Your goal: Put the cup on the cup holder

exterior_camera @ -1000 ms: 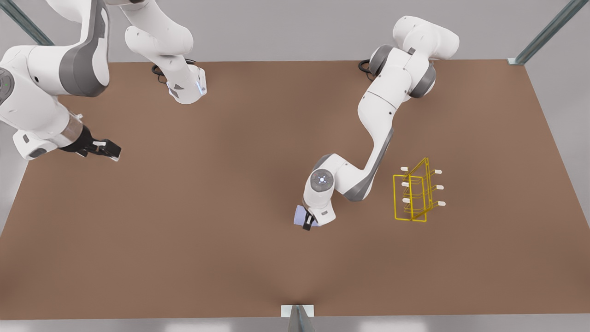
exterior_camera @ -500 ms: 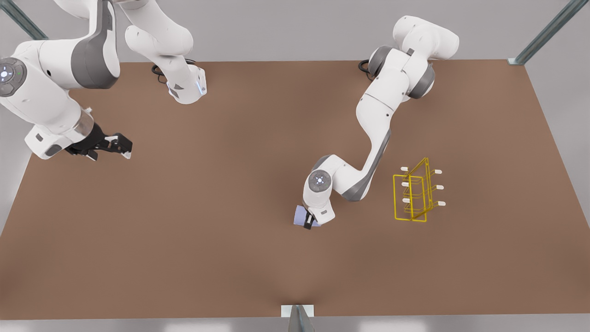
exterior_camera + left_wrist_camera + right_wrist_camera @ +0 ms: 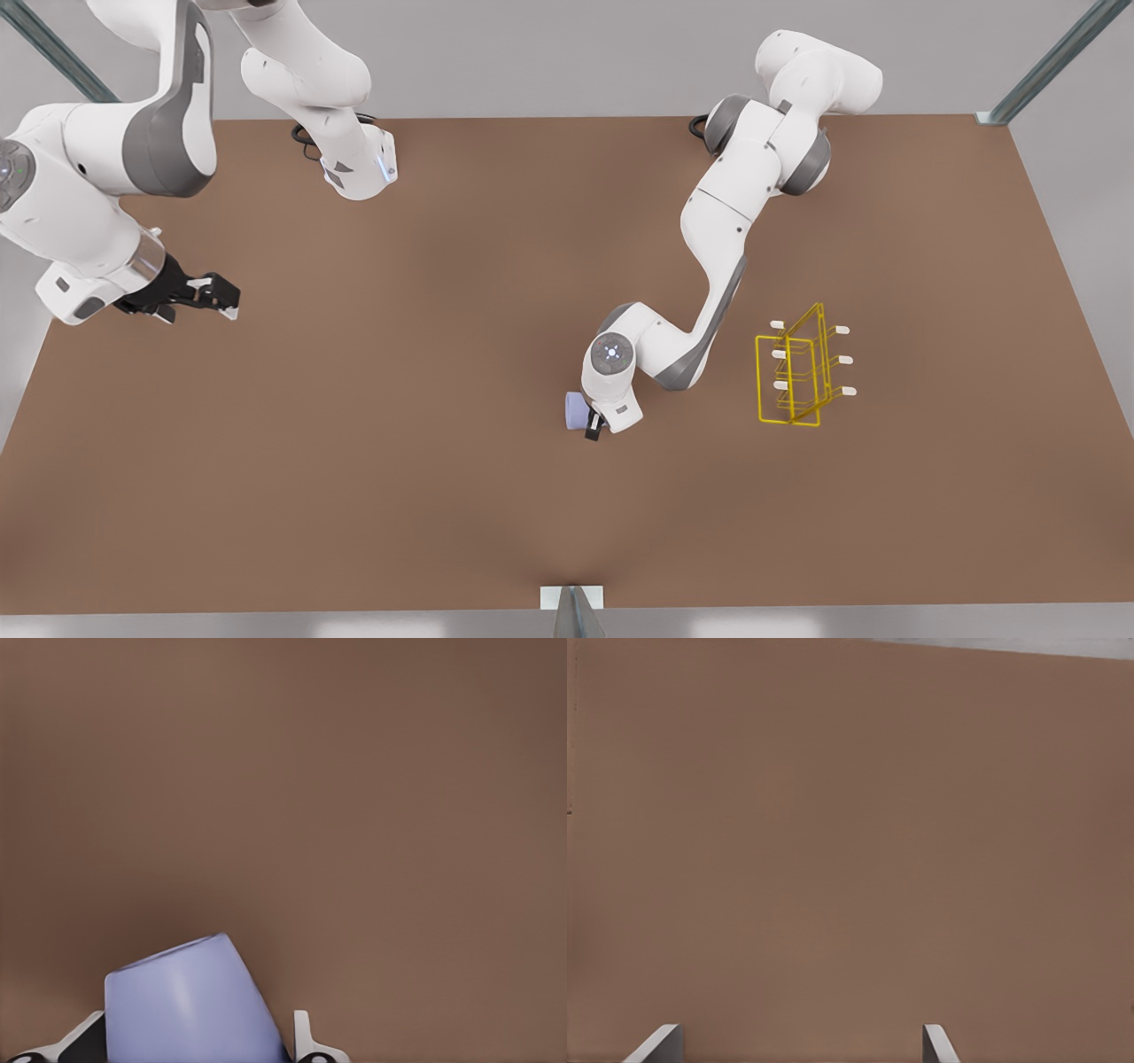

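1. The cup (image 3: pixel 576 411) is sitting pinched between the fingers of the left gripper (image 3: pixel 592 430), near the middle of the brown counter (image 3: pixel 443 399); in the left wrist view the cup (image 3: pixel 190 1005) is lying tilted between the two fingers (image 3: pixel 303 1041), its closed base pointing away from the wrist.
2. Compared with a second ago, the cup is showing a little smaller and more tucked under the left wrist, and the arm's elbow is leaning slightly more toward the front view's left.
3. The cup holder (image 3: pixel 797 372) is standing upright well apart from the left gripper, toward the front view's right, in the same spot as before.
4. The right gripper (image 3: pixel 208 297) is hovering far off at the front view's left, fingers (image 3: pixel 660 1043) spread with nothing between them; it is swaying back after drifting inward half a second ago.
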`<state>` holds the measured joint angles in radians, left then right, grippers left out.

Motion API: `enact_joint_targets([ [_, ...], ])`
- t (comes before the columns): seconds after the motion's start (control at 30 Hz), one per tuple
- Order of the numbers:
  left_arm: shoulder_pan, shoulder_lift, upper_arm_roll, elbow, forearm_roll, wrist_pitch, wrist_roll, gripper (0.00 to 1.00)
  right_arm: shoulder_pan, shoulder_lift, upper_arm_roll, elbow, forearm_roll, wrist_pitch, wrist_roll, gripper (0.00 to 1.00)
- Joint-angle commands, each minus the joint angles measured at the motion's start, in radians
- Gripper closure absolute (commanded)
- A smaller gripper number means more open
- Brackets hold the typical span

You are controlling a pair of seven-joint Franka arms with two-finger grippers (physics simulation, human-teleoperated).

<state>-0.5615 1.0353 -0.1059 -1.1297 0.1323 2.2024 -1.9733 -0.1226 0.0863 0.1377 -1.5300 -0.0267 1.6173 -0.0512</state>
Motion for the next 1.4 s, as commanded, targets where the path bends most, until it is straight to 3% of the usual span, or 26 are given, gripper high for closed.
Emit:
enact_joint_targets([
  [0.0,0.000,-0.001,0.000,0.001,-0.003,-0.001,-0.028,0.00,-0.011,0.000,0.000,0.001,0.001,0.004,-0.039,0.00],
  [0.03,0.000,-0.001,-0.001,0.002,-0.003,-0.001,-0.030,0.01,-0.012,0.001,0.000,0.001,0.001,0.006,-0.041,0.00],
  [0.07,0.000,-0.003,-0.001,0.002,-0.005,-0.001,-0.030,0.20,-0.012,0.001,0.000,0.001,0.001,0.006,-0.041,0.00],
  [0.1,0.000,-0.003,-0.001,0.002,-0.005,-0.001,-0.030,0.28,-0.012,0.001,0.000,0.001,0.001,0.006,-0.041,0.00],
  [0.33,0.006,-0.050,-0.017,0.007,-0.005,-0.058,-0.001,0.27,-0.012,0.003,0.000,-0.001,0.001,0.006,-0.041,0.00],
  [0.57,-0.002,-0.164,-0.012,-0.015,0.010,-0.274,-0.002,0.26,-0.002,0.003,0.002,0.007,0.001,0.003,-0.041,0.00],
  [1.0,-0.066,-0.207,0.003,-0.009,0.657,-1.125,-0.073,0.25,0.004,0.003,0.002,0.008,0.002,0.032,-0.041,0.00],
  [1.37,-0.044,-0.198,0.069,-0.087,0.992,-1.239,-0.067,0.25,0.004,0.009,0.013,0.010,0.001,0.026,-0.038,0.00],
])
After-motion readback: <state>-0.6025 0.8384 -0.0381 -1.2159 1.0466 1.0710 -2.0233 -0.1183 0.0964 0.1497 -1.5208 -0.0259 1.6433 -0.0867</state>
